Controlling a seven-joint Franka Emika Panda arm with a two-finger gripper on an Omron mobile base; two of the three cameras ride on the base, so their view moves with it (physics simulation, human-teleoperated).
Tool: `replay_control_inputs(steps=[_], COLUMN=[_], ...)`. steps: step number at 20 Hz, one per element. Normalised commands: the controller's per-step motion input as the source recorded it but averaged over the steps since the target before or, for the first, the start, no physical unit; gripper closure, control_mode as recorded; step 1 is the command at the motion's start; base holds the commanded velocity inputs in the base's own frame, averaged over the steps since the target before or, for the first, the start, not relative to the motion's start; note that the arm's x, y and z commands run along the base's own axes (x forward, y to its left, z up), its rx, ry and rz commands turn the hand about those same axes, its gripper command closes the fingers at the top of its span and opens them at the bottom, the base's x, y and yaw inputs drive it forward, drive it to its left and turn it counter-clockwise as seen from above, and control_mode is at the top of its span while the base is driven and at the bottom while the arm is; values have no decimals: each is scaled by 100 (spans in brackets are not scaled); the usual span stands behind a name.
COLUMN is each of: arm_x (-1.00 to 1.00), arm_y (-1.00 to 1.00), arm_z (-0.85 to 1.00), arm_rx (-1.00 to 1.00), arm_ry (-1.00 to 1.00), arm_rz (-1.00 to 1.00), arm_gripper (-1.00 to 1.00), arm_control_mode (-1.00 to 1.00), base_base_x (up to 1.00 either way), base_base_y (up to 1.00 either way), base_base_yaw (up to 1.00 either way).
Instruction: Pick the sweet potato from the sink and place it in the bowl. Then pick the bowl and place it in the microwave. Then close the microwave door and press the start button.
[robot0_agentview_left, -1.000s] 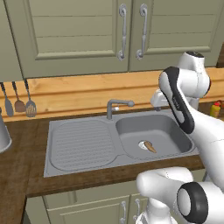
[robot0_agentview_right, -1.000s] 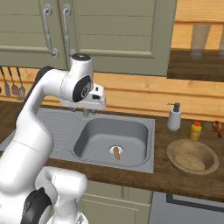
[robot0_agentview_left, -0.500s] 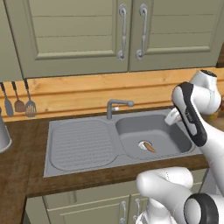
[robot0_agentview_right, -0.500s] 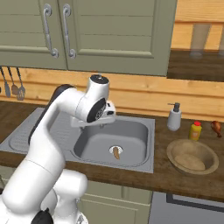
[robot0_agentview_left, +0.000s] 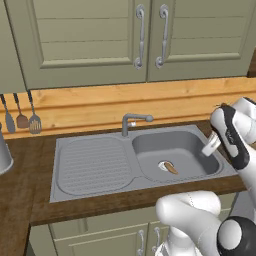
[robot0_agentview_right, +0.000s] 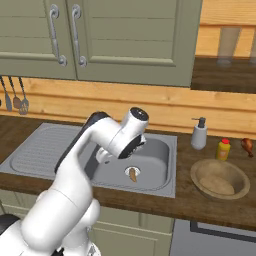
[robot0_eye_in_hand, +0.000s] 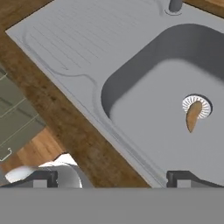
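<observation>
- Since the earlier frame, the white arm has swung right and down, over the basin of the grey steel sink (robot0_agentview_left: 90, 165).
- The two-finger gripper (robot0_eye_in_hand: 111, 177) is hanging wide open, holding nothing.
- The small, tapered orange-brown sweet potato (robot0_eye_in_hand: 193, 115) is lying in the basin, one end resting on the round drain (robot0_eye_in_hand: 197, 105).

A dark wooden counter (robot0_agentview_right: 150, 197) runs beneath a pale wood backsplash, with a grey steel sink (robot0_agentview_left: 95, 165) set into it, ribbed drainboard beside the single basin. A small orange-brown sweet potato (robot0_agentview_left: 170, 167) lies on the basin floor, one end touching the round drain (robot0_eye_in_hand: 197, 105). To the sink's right, the counter carries a wide wooden bowl (robot0_agentview_right: 219, 178), a grey soap dispenser (robot0_agentview_right: 199, 134) and a small yellow bottle (robot0_agentview_right: 223, 149) against the backsplash.
</observation>
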Motion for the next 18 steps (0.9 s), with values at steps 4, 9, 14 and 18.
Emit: replay_control_inputs(steps=[4,9,14,18], arm_x=[7,79,100,100], arm_y=[-18,-10,0,-4], arm_z=[-21,-81,-89,-53], arm_rx=[18,10,1,0], arm_ry=[0,4,15,24], arm_rz=[2,0,-1,-2], arm_gripper=[-100,-100,-100,-100], arm_control_mode=[-100,-100,-100,-100], base_base_x=[0,0,0,0], base_base_y=[0,0,0,0], base_base_yaw=[0,0,0,0])
